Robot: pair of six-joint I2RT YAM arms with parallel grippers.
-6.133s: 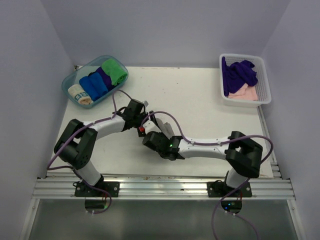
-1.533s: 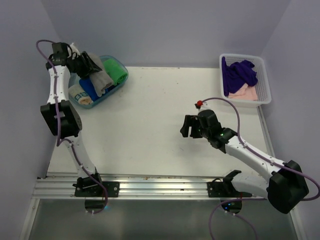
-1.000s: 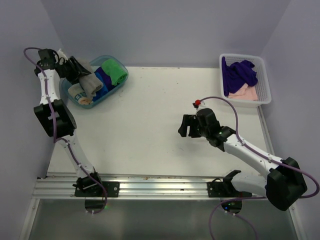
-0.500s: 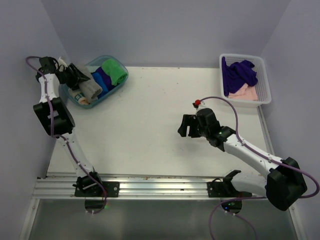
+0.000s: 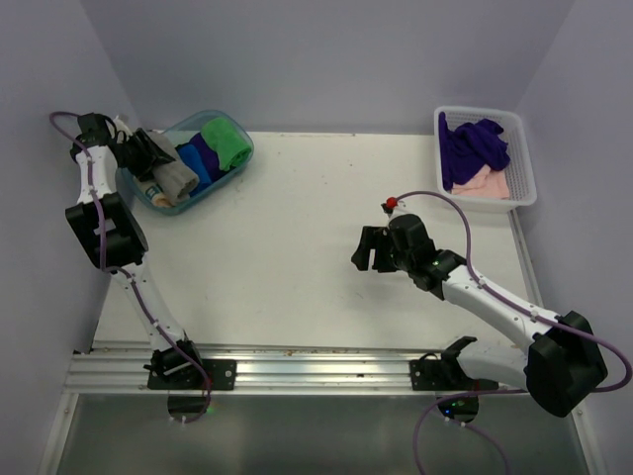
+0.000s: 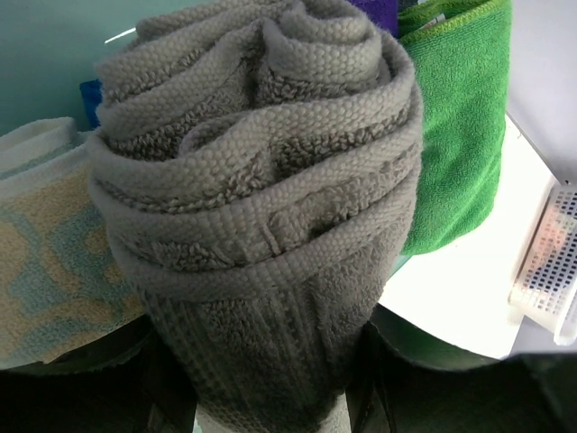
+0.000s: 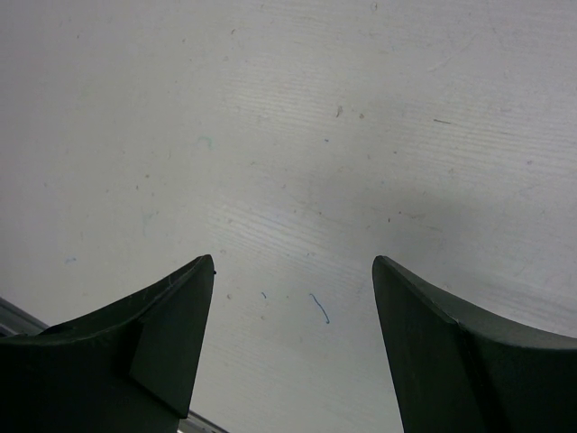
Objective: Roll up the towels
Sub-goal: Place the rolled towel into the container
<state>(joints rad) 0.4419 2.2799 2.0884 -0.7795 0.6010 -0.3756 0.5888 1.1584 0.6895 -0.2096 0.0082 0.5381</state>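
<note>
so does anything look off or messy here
Nothing spilled or damaged. The only untidy spot is the white basket, where the dark purple towel lies crumpled, partly over the pale pink towel, both unrolled.

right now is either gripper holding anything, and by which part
Left gripper clamps the rolled grey towel across its sides near one end; right gripper is empty.

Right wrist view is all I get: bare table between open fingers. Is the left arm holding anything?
Observer: Yes, the left gripper is clamped on a rolled grey towel.
Operator: Where is it?
Observer: At the blue tub, right beside a patterned roll.
Operator: Any towels not rolled yet?
Observer: A purple towel and a pink towel lie loose in the white basket.
</note>
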